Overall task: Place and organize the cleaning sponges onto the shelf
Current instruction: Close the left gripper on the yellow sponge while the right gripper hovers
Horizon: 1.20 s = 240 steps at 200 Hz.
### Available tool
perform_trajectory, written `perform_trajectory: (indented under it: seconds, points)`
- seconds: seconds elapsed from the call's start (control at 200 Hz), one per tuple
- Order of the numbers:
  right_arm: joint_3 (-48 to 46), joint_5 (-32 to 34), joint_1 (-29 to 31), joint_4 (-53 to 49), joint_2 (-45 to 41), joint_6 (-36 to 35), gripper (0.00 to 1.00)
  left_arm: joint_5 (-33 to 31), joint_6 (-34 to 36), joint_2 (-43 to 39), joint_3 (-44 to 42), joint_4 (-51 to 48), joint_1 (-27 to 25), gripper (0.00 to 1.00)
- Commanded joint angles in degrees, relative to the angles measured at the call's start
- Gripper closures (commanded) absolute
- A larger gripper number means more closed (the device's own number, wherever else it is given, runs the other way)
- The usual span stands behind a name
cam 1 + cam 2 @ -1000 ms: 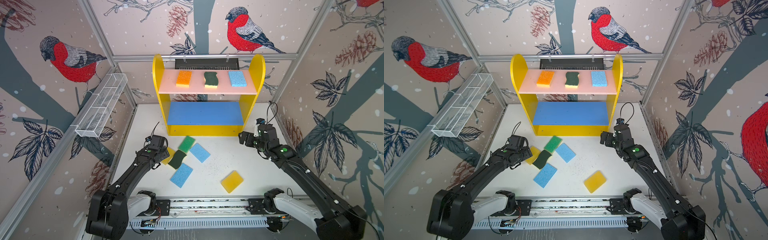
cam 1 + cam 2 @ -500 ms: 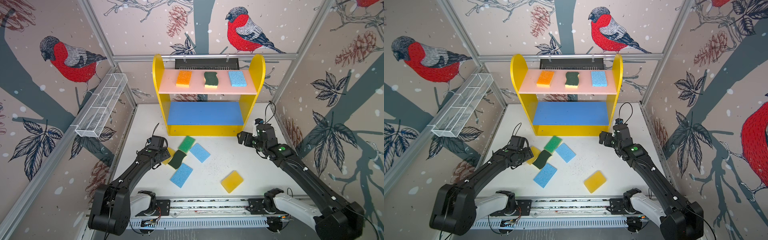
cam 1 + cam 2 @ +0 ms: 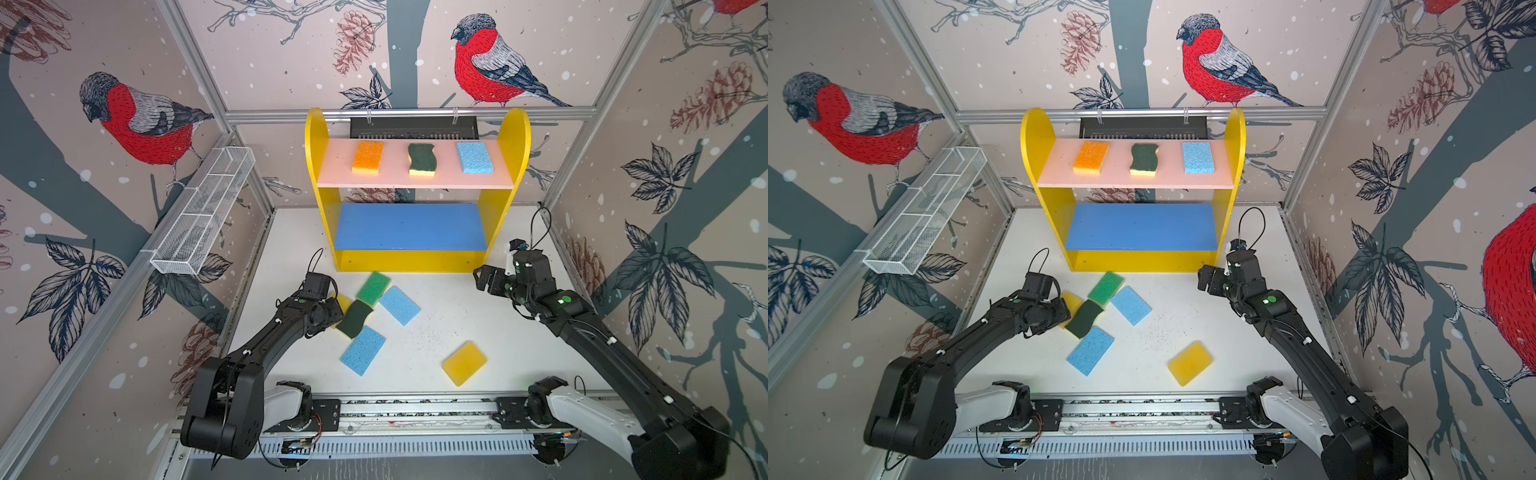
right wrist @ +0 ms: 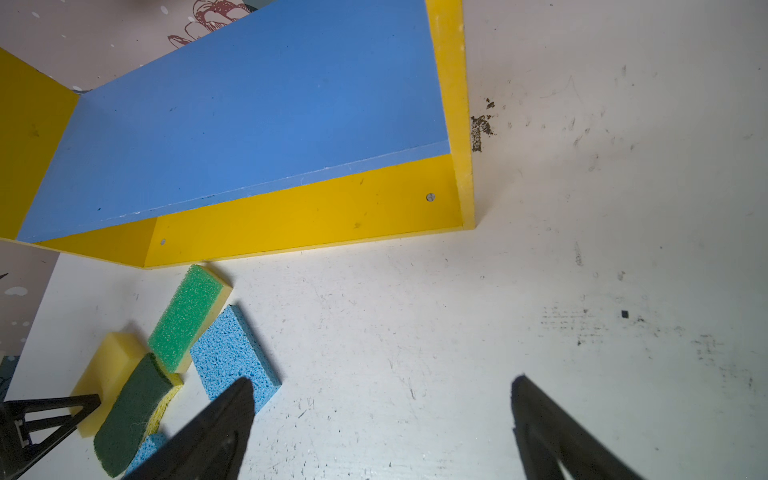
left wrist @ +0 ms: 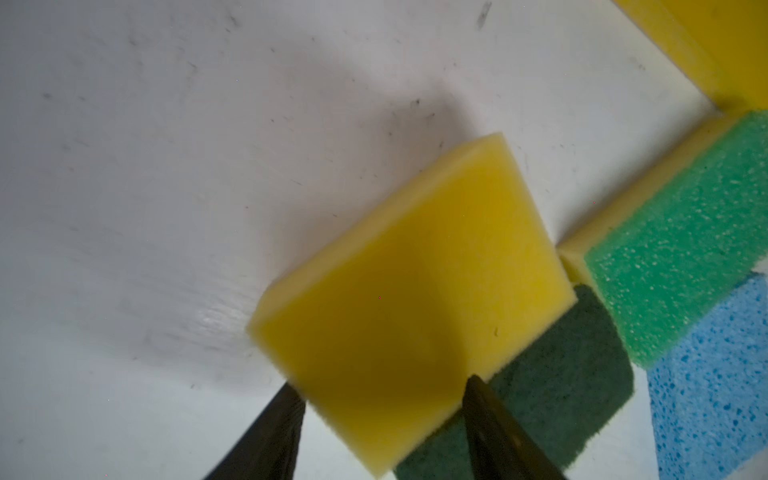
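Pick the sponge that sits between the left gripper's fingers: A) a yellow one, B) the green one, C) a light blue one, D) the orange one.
A: the left wrist view shows the left gripper with one finger at each side of the yellow sponge.

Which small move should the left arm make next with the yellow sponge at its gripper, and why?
Probably a short straight lift. In the left wrist view the left gripper has a finger against each side of the yellow sponge, which lies on the table with the dark green scourer right beside it; pulling sideways might drag that scourer.
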Motion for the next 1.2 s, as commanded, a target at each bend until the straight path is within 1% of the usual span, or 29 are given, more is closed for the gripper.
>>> perform_trajectory:
  seconds: [0.0,0.11,0.295,0.49,0.615,0.7,0.83,0.935,1.106,1.196]
  points:
    - [-0.2,-0.1,0.0,0.2,-0.5,0.8,0.04,2.1,1.4,-1.2,0.0,1.5,0.1,0.38]
    - [-0.8,0.2,0.0,0.5,-0.6,0.8,0.04,3.1,1.4,-1.7,-0.1,2.5,0.0,0.38]
    - [-1.5,-0.4,0.0,0.6,-0.5,1.1,0.04,6.7,1.4,1.7,-0.2,5.9,0.0,0.4]
    - [-2.1,0.7,-0.1,0.4,-1.1,0.7,0.04,7.3,1.9,2.2,0.6,7.6,0.0,0.4]
    - [-2.1,0.7,-0.1,0.4,-1.1,0.5,0.04,6.2,2.8,4.4,2.7,6.7,-0.6,0.4]
    - [-2.3,0.7,-0.1,0.2,-1.2,0.5,0.05,6.4,3.4,6.3,4.1,6.7,-2.0,0.4]
    - [-2.6,1.5,-0.2,-0.3,-1.8,0.3,0.05,5.7,4.2,8.3,6.9,5.8,-4.9,0.38]
    - [-2.7,1.8,-0.4,-0.7,-2.4,0.2,0.05,3.8,6.5,8.7,9.8,2.2,-6.1,0.35]
    - [-2.8,1.7,-0.7,-0.6,-2.9,0.0,0.05,-2.2,10.8,7.0,13.4,-4.4,-6.1,0.3]
    - [-3.1,1.5,-0.7,-0.5,-2.9,0.1,0.05,-3.3,11.4,6.5,14.0,-5.8,-6.0,0.28]
